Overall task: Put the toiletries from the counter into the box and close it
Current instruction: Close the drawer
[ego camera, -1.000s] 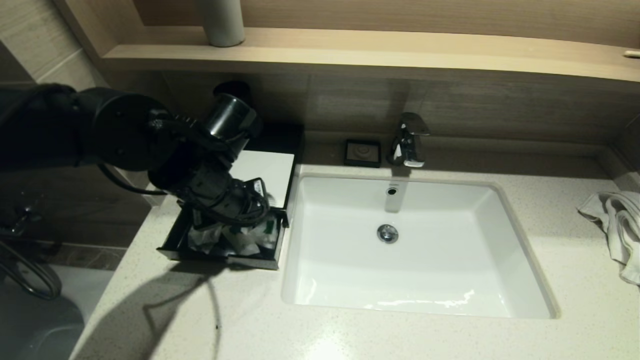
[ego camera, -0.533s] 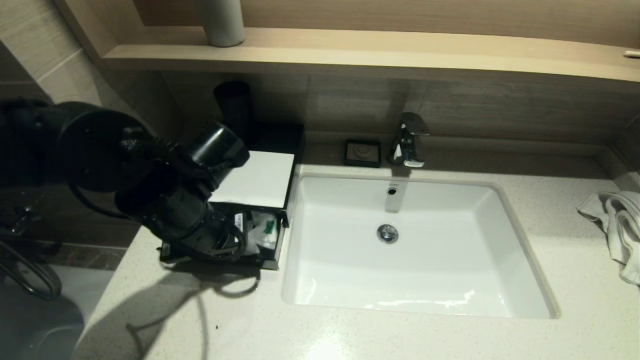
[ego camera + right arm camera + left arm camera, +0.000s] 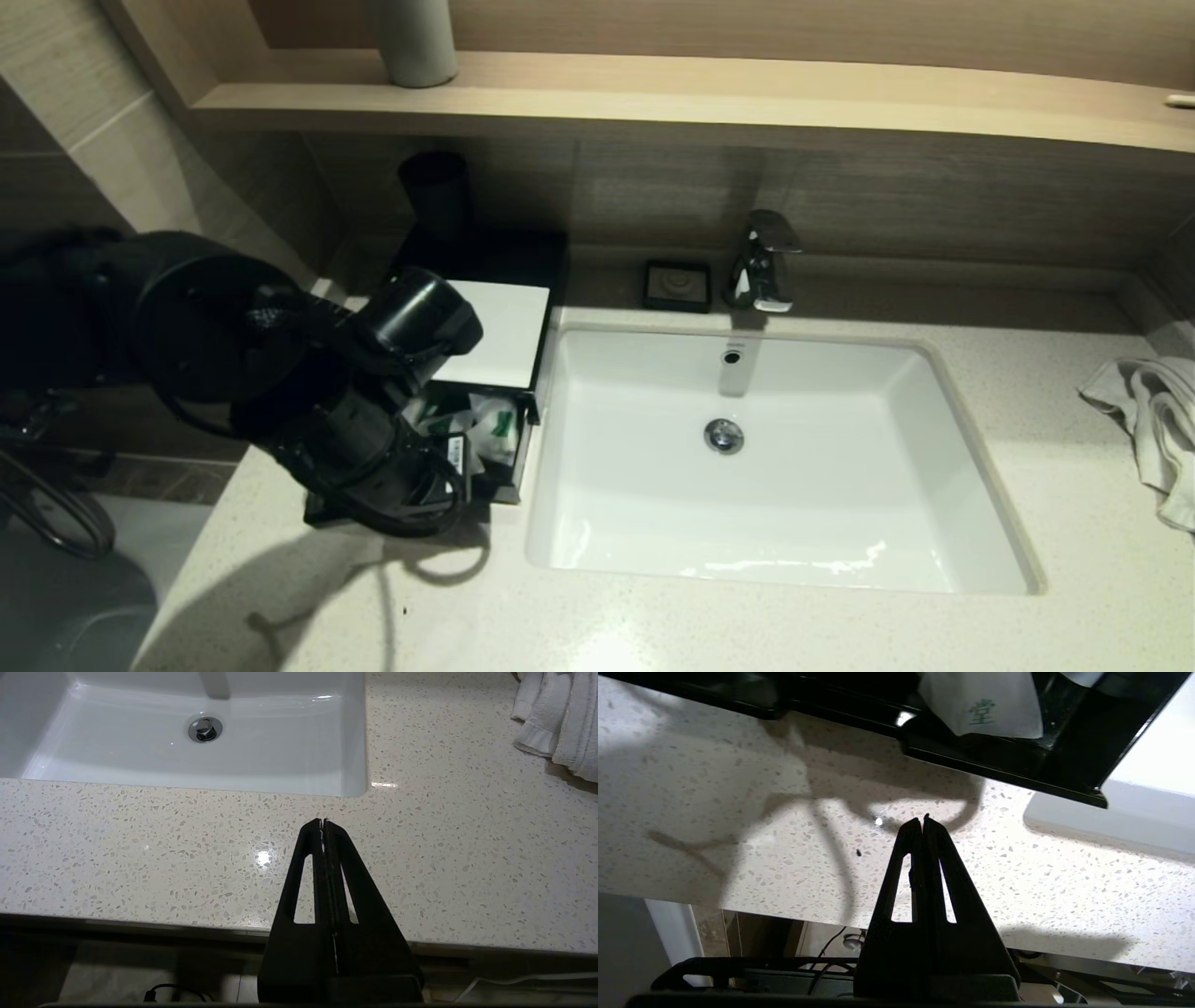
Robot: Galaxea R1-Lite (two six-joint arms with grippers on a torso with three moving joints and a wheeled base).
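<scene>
The box (image 3: 495,327), black with a white top panel, stands left of the sink, its front drawer (image 3: 999,765) pulled out. Several white toiletries (image 3: 493,427) with green labels lie inside the drawer; one sachet (image 3: 985,704) leans over its front wall. My left gripper (image 3: 923,820) is shut and empty, just above the speckled counter (image 3: 738,812), a short way in front of the drawer's front wall. In the head view my left wrist (image 3: 383,467) covers the drawer's left part and hides the fingers. My right gripper (image 3: 323,821) hangs shut and empty over the counter's front edge, in front of the sink's right part.
The white sink (image 3: 775,467) fills the middle of the counter, with a chrome faucet (image 3: 766,261) and a small black dish (image 3: 677,285) behind it. A white towel (image 3: 1153,411) lies at the far right. A dark cylinder (image 3: 434,191) stands behind the box.
My left arm has pulled back from over the drawer toward the counter's front and come down in front of the drawer. The sachets stay in the drawer.
</scene>
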